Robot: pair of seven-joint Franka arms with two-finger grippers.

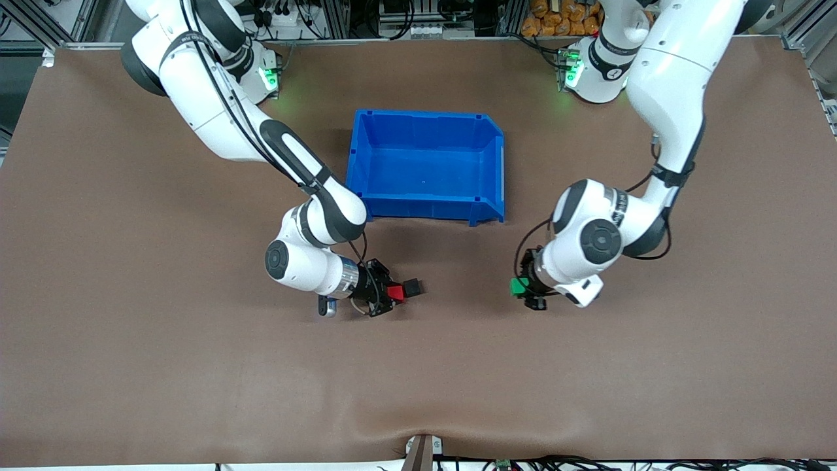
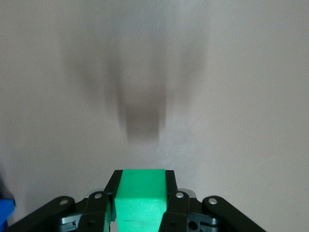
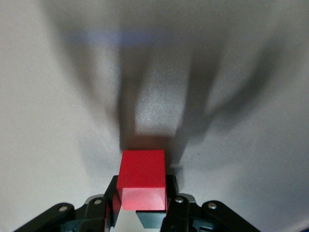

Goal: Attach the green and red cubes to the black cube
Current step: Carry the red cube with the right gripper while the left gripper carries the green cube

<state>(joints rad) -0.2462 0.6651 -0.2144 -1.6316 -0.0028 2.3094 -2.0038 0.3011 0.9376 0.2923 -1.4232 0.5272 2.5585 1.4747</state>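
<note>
My right gripper (image 1: 394,295) is shut on the red cube (image 1: 396,292), low over the table, nearer to the front camera than the bin. The black cube (image 1: 412,286) touches the red cube on its side toward the left arm's end. In the right wrist view the red cube (image 3: 142,176) sits between the fingers (image 3: 112,195), with a dark face under it. My left gripper (image 1: 523,288) is shut on the green cube (image 1: 519,286), held above the table toward the left arm's end. The left wrist view shows the green cube (image 2: 141,193) clamped, its shadow apart from it.
An empty blue bin (image 1: 428,116) stands between the two arms, farther from the front camera than both grippers; its corner shows in the left wrist view (image 2: 4,212). Brown table cloth lies between the two grippers.
</note>
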